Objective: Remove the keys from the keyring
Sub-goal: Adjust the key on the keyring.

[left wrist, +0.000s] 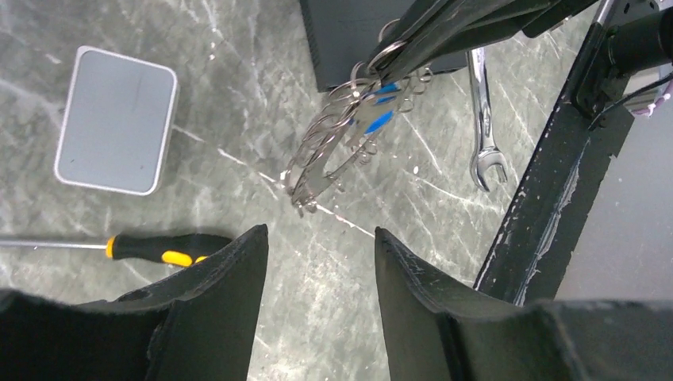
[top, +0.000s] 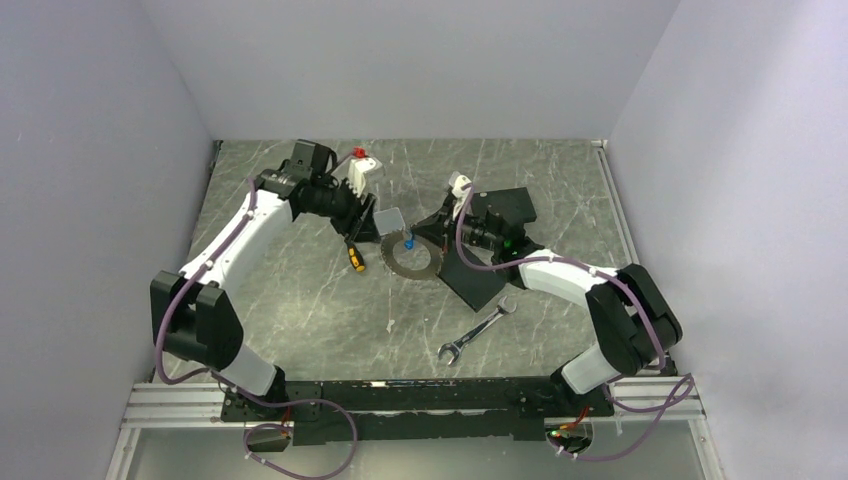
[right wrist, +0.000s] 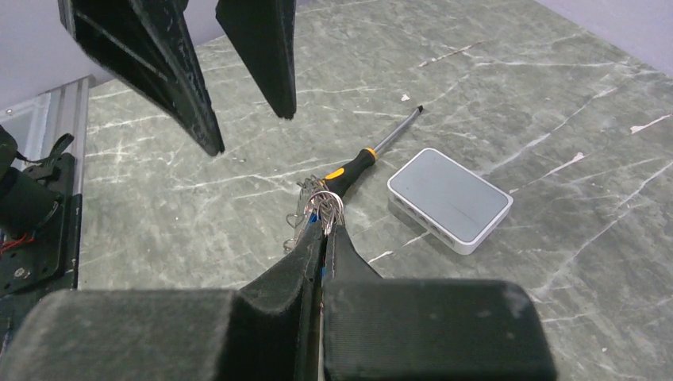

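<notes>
The keyring point(top: 410, 260) is a thin grey ring rimmed with several small grey keys point(left wrist: 325, 147) and a blue tagged piece point(left wrist: 379, 121). My right gripper point(top: 426, 233) is shut on the ring's edge and holds it tilted, up in the air, well clear of the table. In the right wrist view the keys point(right wrist: 313, 208) bunch at my shut right gripper point(right wrist: 326, 226). My left gripper point(left wrist: 320, 232) is open and empty, just short of the ring's lower edge. It also shows in the top view point(top: 365, 222) and in the right wrist view point(right wrist: 250, 131).
A grey-white box point(top: 388, 220) point(left wrist: 117, 119) and a black-and-yellow screwdriver point(top: 352, 255) point(left wrist: 159, 248) lie left of the ring. A black flat rectangle point(top: 478, 275) lies under my right arm. A silver wrench point(top: 478, 330) point(left wrist: 482, 119) lies nearer the bases.
</notes>
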`<control>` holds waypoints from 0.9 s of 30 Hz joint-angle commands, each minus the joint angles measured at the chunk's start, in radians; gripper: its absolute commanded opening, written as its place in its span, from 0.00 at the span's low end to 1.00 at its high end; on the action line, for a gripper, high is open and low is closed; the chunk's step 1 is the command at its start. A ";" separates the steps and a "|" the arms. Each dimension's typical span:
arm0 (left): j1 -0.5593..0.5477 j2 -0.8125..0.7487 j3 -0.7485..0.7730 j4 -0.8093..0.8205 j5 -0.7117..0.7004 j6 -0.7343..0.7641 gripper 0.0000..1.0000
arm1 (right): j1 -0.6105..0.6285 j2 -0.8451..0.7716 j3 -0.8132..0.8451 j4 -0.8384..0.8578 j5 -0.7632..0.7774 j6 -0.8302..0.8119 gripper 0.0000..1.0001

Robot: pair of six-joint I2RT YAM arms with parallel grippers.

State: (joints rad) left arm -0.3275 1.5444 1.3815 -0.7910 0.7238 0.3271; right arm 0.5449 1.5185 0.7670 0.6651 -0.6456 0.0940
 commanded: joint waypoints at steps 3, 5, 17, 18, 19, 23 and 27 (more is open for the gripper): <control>0.001 -0.132 -0.040 0.116 0.087 -0.090 0.53 | -0.008 -0.047 0.049 0.005 -0.023 0.061 0.00; -0.020 -0.153 -0.076 0.182 0.084 -0.171 0.50 | -0.008 -0.045 0.073 -0.030 -0.007 0.095 0.00; -0.069 -0.072 -0.064 0.297 -0.096 -0.343 0.58 | -0.008 -0.020 0.144 -0.146 0.171 0.294 0.00; -0.075 -0.069 -0.056 0.296 -0.118 -0.340 0.59 | -0.008 -0.017 0.149 -0.156 0.184 0.302 0.00; -0.083 -0.066 -0.049 0.296 -0.148 -0.339 0.59 | -0.008 -0.013 0.153 -0.165 0.199 0.311 0.00; -0.153 -0.053 -0.022 0.231 -0.376 -0.222 0.64 | -0.008 0.003 0.185 -0.222 0.256 0.337 0.00; -0.188 -0.081 -0.006 0.145 -0.535 -0.113 0.65 | -0.007 0.006 0.209 -0.262 0.311 0.350 0.00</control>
State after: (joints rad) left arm -0.4877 1.4971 1.3209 -0.5797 0.3882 0.0982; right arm 0.5419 1.5238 0.9104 0.4103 -0.4141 0.3988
